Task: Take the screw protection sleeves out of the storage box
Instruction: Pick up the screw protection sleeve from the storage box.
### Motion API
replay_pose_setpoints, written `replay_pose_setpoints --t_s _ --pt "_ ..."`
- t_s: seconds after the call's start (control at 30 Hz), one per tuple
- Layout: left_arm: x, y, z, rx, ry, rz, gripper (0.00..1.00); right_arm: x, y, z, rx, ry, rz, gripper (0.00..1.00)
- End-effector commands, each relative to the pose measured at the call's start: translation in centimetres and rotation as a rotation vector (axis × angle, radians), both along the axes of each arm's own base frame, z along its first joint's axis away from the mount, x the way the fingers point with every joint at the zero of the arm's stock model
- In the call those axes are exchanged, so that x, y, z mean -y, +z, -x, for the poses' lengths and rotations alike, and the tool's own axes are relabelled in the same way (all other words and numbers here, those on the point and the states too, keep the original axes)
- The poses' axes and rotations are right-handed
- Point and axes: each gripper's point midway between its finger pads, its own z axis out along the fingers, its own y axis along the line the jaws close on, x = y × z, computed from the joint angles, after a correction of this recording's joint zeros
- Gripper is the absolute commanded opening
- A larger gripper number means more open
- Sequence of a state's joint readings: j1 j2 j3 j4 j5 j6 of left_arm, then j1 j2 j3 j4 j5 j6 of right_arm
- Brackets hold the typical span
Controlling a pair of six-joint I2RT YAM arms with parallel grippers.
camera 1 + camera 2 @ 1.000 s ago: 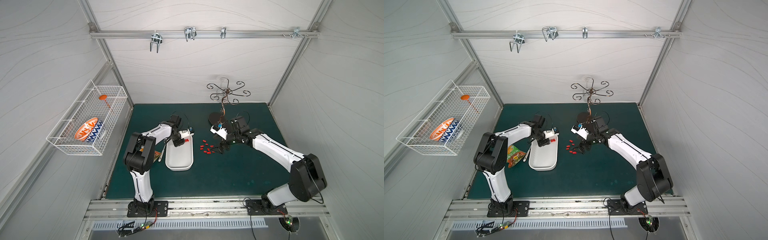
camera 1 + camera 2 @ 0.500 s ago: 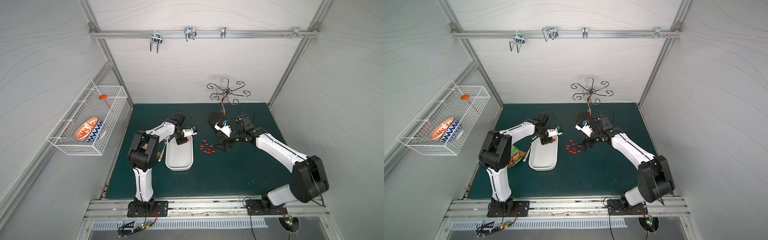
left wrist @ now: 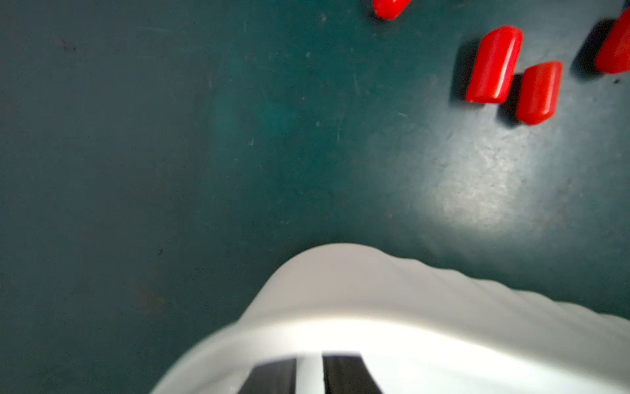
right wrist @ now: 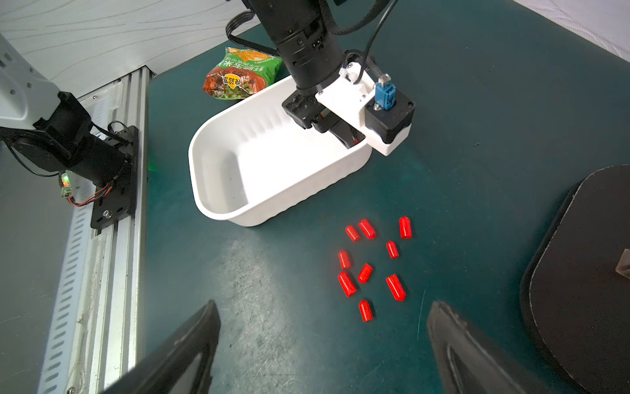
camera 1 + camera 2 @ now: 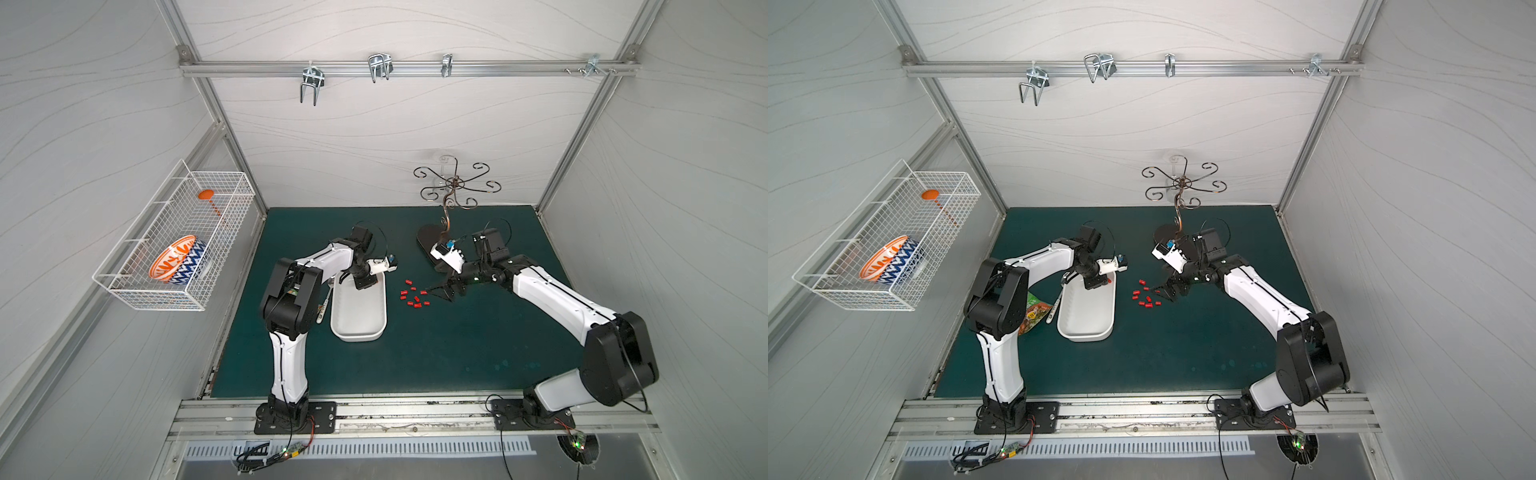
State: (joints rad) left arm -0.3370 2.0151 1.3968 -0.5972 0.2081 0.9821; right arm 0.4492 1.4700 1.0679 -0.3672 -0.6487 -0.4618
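Observation:
The white storage box (image 5: 357,336) (image 5: 1086,336) (image 4: 218,191) lies left of centre on the green mat. My left gripper (image 5: 365,284) (image 5: 1098,284) (image 4: 341,133) (image 3: 308,371) reaches down into its far end. Its jaws are nearly together, and one red screw protection sleeve (image 5: 1108,281) (image 4: 356,140) shows right at the fingertips. Several more sleeves (image 5: 415,297) (image 5: 1147,297) (image 4: 368,266) (image 3: 494,64) lie scattered on the mat right of the box. My right gripper (image 5: 442,291) (image 5: 1167,293) (image 4: 322,307) hovers open just right of that cluster, holding nothing.
A snack packet (image 5: 1034,316) (image 4: 238,78) and a white pen (image 5: 324,307) lie left of the box. The black base (image 5: 428,245) (image 4: 579,273) of a hook stand sits behind the right gripper. A wire basket (image 5: 174,245) with a patterned bowl hangs on the left wall.
The left gripper's jaws have narrowed inside the far end of the box. The right gripper has shifted slightly beside the sleeves on the mat and stays open.

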Motion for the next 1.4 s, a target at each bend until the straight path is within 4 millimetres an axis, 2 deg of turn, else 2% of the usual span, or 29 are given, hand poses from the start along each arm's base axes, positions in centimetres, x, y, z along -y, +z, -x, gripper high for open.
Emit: replay_pose_setpoints --t_s 0.0,0.3,0.6,0.73,0.83,0.93,1.13,1.27,1.37 --pt "-0.7 -0.8 1.2 -0.052 -0.032 -0.053 0.17 0.2 0.5 0.6 -0.005 0.011 -0.019 0.98" --pt "-1.3 0.8 2.9 -0.072 -0.041 -0.063 0.18 0.2 0.6 0.6 -0.003 0.011 -0.018 0.99" --pt "-2.5 -0.9 3.5 -0.092 -0.072 -0.132 0.14 0.2 0.5 0.5 -0.002 0.01 -0.016 0.98" --pt "-2.4 -0.4 3.3 -0.08 -0.054 -0.123 0.11 0.4 0.5 0.5 0.001 0.006 -0.013 0.98" --pt "-1.8 1.6 3.0 -0.067 0.006 -0.054 0.04 0.5 0.8 0.3 0.007 0.001 -0.016 0.98" --pt "-1.1 4.4 3.2 -0.066 0.057 0.056 0.0 0.8 1.0 0.1 0.014 -0.009 -0.018 0.99" --pt "0.1 9.5 5.3 -0.064 0.051 0.198 0.0 1.8 1.9 -0.5 0.026 -0.042 -0.031 0.99" --pt "2.9 13.4 6.5 -0.083 0.016 0.331 0.0 3.1 2.5 -1.3 0.025 -0.079 -0.049 0.99" --pt "5.7 14.5 7.0 -0.092 -0.033 0.365 0.0 4.2 2.7 -2.1 0.027 -0.119 -0.051 0.99"
